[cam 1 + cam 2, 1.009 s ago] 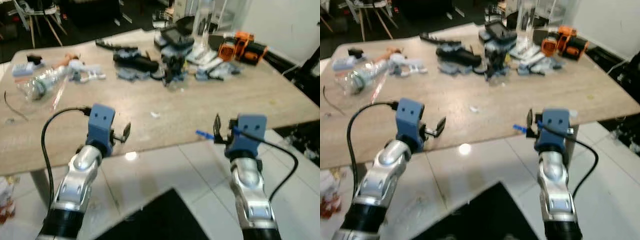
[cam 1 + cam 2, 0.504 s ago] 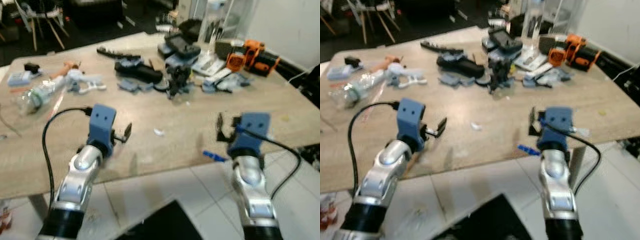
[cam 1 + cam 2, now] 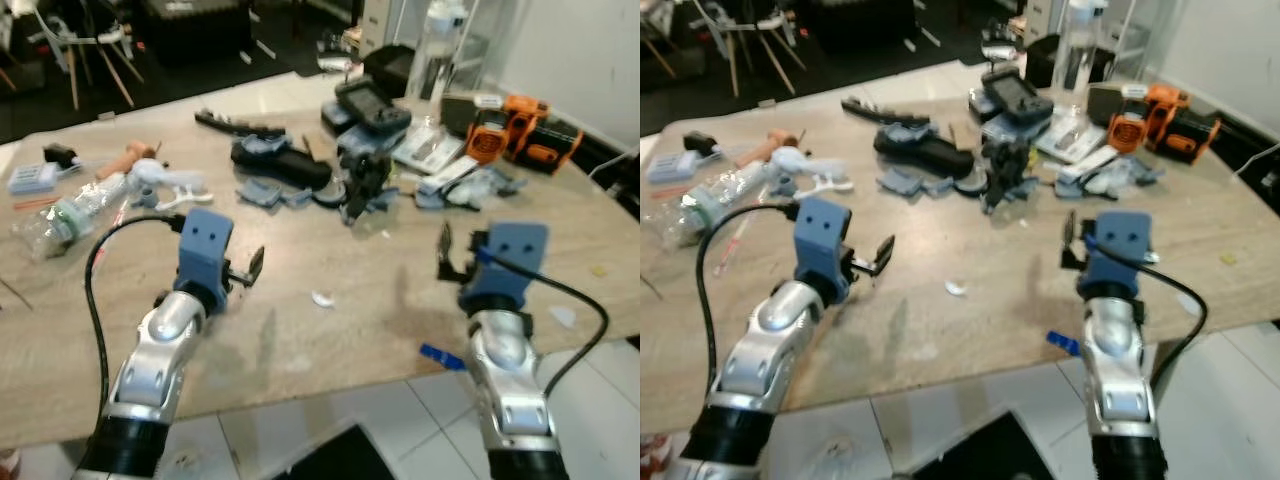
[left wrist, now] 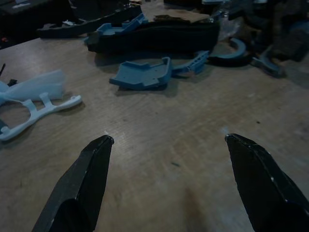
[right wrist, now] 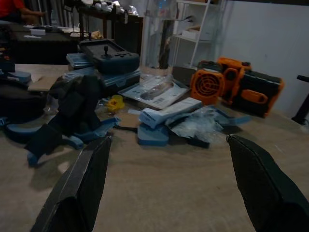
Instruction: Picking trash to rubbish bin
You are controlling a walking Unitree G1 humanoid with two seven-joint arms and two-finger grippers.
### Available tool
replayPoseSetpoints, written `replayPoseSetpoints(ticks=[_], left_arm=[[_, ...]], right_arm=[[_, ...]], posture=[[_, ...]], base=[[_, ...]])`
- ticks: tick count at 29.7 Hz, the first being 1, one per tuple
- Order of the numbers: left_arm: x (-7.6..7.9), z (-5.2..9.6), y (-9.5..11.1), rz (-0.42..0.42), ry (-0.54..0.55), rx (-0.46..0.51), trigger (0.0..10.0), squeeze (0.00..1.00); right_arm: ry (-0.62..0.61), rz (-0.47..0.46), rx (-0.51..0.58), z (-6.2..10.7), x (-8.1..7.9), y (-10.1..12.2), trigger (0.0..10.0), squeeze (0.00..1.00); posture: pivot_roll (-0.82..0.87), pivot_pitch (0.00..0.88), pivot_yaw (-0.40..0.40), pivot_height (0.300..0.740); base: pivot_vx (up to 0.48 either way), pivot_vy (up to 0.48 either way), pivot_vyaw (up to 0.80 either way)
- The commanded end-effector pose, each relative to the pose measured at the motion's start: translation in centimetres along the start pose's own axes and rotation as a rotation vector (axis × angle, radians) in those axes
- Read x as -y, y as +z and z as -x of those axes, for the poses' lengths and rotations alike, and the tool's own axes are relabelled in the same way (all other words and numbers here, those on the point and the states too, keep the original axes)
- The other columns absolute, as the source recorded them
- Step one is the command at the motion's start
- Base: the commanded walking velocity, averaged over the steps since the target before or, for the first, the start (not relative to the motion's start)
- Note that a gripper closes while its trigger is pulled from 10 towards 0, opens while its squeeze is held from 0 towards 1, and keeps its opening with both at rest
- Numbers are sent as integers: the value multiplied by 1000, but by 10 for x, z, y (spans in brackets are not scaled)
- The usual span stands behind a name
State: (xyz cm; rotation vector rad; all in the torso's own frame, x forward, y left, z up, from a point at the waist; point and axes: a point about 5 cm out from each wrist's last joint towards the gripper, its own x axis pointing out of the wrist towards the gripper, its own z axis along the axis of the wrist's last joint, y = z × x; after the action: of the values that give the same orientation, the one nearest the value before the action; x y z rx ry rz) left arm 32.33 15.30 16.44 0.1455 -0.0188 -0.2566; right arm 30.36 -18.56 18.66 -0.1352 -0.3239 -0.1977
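A long wooden table [image 3: 300, 330] carries the litter. A small white scrap [image 3: 322, 298] lies on bare wood between my arms. A crushed clear plastic bottle [image 3: 70, 210] rests at the far left, and crumpled clear wrapping [image 5: 200, 124] sits near the right. A blue strip [image 3: 440, 356] lies at the table's front edge. My left gripper [image 3: 248, 268] hovers open over the front of the table, left of the scrap, with nothing between its fingers [image 4: 91, 169]. My right gripper [image 3: 444, 252] is open and empty too, right of the scrap, facing the clutter.
Across the back lie a black tool [image 3: 280, 165], blue printed parts [image 4: 142, 75], a white plastic piece [image 4: 34, 96], a handheld console [image 3: 370, 100], a tall clear bottle [image 3: 435, 40] and an orange tool [image 3: 515, 118]. White floor tiles [image 3: 600, 420] lie below the front edge.
The whole view has shifted: the table now sits closer and lower in the picture, with both grippers over its front part. Both stay open and empty.
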Motion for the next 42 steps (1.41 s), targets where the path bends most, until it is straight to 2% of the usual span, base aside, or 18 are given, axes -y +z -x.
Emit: replayPoseSetpoints(ticks=[1,18,33,42], left_arm=[[-1,2,-5,1,-3,-25,10000,0],[-1,2,-5,0,-6,-27,10000,0],[-4,1,-2,-18,0,-18,10000,0],[-9,-2,7,-79,-30,-6,10000,0]], right_arm=[[-14,10,-18,2,5,-3,10000,0],[-15,6,-23,2,4,-3,10000,0],[-4,13,-14,-2,4,-2,10000,0],[164,7,-63,-19,2,-12,10000,0]], posture=[[-15,161,67,740],[-11,163,68,740],[-8,168,71,740],[-8,188,92,740]], base=[[352,0,0],[348,0,0],[0,0,0],[0,0,0]])
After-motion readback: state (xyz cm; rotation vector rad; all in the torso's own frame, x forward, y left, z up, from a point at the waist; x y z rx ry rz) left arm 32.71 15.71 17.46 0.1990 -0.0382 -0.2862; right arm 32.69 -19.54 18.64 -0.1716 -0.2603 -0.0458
